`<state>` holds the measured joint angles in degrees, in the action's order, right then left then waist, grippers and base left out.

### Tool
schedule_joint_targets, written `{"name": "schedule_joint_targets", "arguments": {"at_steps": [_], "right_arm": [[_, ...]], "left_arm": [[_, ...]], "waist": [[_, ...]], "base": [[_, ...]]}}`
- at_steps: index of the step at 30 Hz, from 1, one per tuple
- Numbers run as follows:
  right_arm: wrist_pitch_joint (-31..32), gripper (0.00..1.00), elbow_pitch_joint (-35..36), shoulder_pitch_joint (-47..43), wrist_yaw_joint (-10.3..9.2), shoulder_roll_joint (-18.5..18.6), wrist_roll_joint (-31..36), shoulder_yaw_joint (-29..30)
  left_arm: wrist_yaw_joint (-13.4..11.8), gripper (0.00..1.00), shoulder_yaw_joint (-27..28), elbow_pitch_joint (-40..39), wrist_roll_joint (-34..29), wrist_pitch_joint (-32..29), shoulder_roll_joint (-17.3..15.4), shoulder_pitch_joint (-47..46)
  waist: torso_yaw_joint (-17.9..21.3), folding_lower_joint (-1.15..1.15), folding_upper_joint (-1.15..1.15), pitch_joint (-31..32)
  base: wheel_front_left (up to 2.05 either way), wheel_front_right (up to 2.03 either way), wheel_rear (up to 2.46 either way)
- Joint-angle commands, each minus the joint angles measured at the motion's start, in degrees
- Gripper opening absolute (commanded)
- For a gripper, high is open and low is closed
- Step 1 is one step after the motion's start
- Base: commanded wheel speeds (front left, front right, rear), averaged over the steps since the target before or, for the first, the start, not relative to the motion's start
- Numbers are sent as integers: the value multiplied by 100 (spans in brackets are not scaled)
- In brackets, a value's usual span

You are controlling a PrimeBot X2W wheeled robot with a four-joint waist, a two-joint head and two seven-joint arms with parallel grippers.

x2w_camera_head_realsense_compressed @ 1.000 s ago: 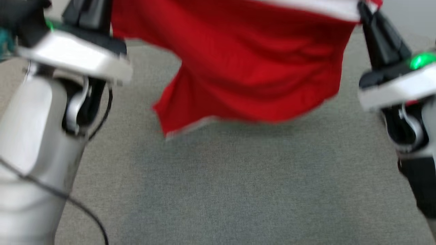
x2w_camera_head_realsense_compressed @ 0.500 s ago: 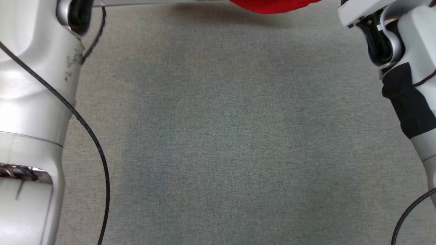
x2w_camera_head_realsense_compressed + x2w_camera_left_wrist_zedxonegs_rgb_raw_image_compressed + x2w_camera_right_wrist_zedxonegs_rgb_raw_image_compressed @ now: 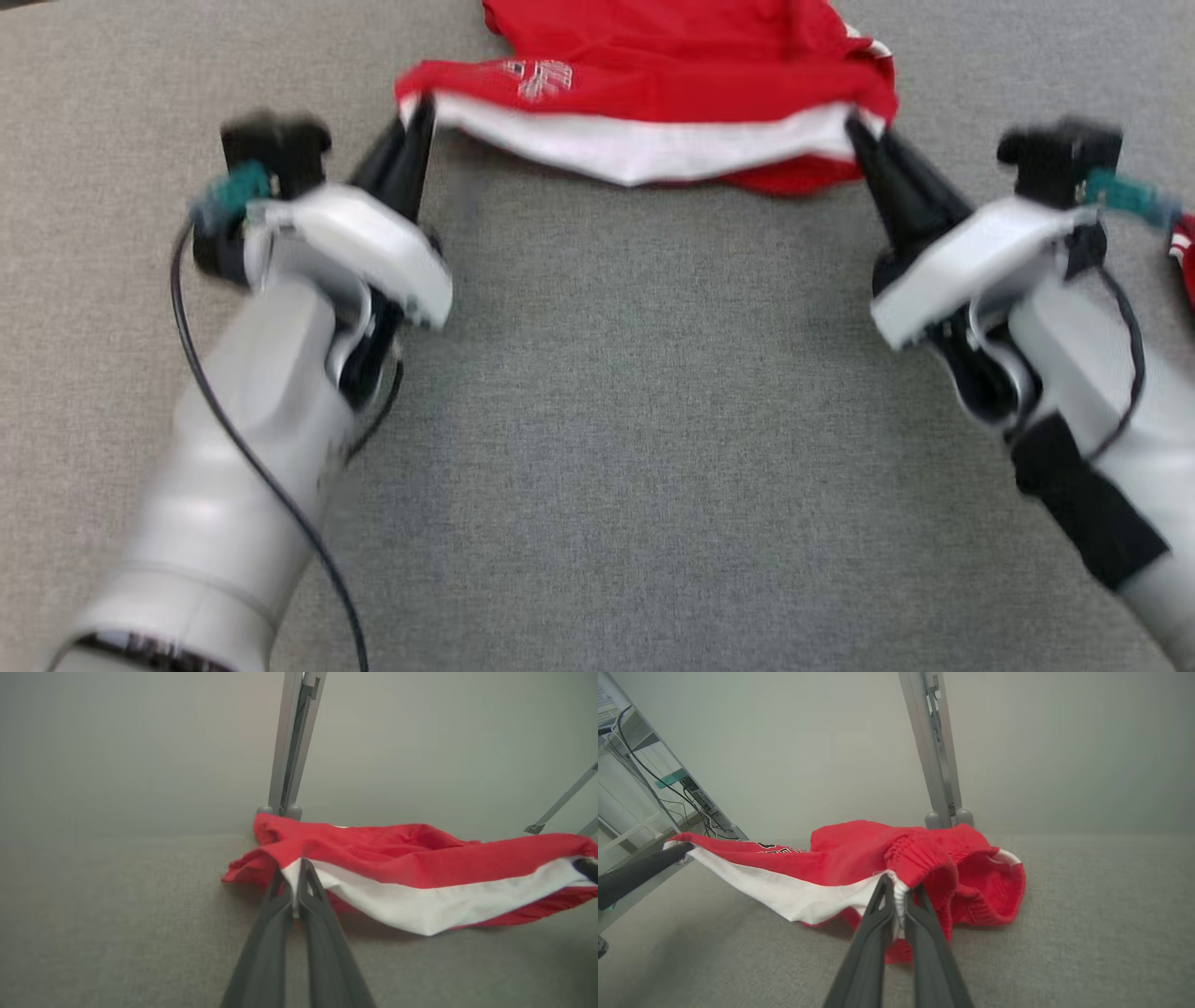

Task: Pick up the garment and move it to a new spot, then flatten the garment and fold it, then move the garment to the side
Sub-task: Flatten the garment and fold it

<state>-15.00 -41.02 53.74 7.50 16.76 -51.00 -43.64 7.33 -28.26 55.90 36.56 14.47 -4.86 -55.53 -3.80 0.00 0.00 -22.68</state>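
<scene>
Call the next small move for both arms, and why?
Probably draw both grippers back toward the robot, slightly apart. The left gripper and right gripper each pinch a corner of the white hem, which sags between them, while the rest of the red garment lies bunched behind on the grey surface.

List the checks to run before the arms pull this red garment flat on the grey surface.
1. Left gripper shut on the garment's white band: ok.
2. Right gripper shut on the band's other end: ok.
3. Band taut between the grippers: not ok, it sags.
4. Body of the garment flat: not ok, bunched near the metal post.
5. Far hem's position: cannot tell, hidden in folds.
</scene>
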Motion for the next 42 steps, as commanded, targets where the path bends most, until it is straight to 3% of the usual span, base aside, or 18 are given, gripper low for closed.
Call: {"name": "schedule_joint_targets", "arguments": {"at_steps": [1, 5, 11, 19, 21, 22, 30, 33, 38, 42], "right_arm": [[-28, 0, 175, -264, -2, 119, -71, 30], [-27, 0, 964, -1297, -2, 396, -178, 183], [-29, 0, 1676, -2765, -2, 616, -40, 661], [-29, 0, 2181, -4265, -5, 797, 401, 1117], [-6, 0, 2321, -4735, -8, 799, 490, 1265], [-6, 0, 2321, -4735, -8, 799, 490, 1265], [505, 0, 3112, -5721, -8, 592, 846, 1873], [713, 0, 3478, -5790, -8, 397, 919, 2102], [1007, 0, 3949, -5521, -7, -31, 664, 2439], [1112, 0, 3857, -5026, -7, -415, 626, 2677]], "left_arm": [[11, 0, -15, -107, 20, 31, -146, 224], [7, 0, 69, -762, 87, 66, -339, 1289], [-355, 0, 248, -2223, 135, 7, -844, 3020], [-1300, 0, 254, -4917, 277, -1154, -1738, 5100], [-1717, 0, 240, -5920, 322, -1606, -1995, 5766], [-1717, 0, 240, -5920, 322, -1606, -1995, 5766], [-2547, 0, 430, -7695, 226, -2169, -2483, 6725], [-2621, 0, 588, -7926, 155, -2180, -2637, 6647], [-2325, 0, 720, -7864, 55, -2400, -2958, 5887], [-1956, 0, 730, -7438, 153, -2661, -2992, 4897]], "waist": [[-3, 0, 0, 42], [23, 0, 0, 231], [50, 0, 0, 654], [-16, 0, 0, 1168], [-56, 0, 0, 1310], [-56, 0, 0, 1310], [-10, 0, 0, 1342], [100, 0, 0, 1332], [329, 0, 0, 1169], [580, 0, 0, 915]], "base": [[0, 0, 0], [0, 0, 0], [0, 0, 0], [0, 0, 0], [0, 0, 0], [0, 0, 0], [0, 0, 0], [0, 0, 0], [0, 0, 0], [0, 0, 0]]}}
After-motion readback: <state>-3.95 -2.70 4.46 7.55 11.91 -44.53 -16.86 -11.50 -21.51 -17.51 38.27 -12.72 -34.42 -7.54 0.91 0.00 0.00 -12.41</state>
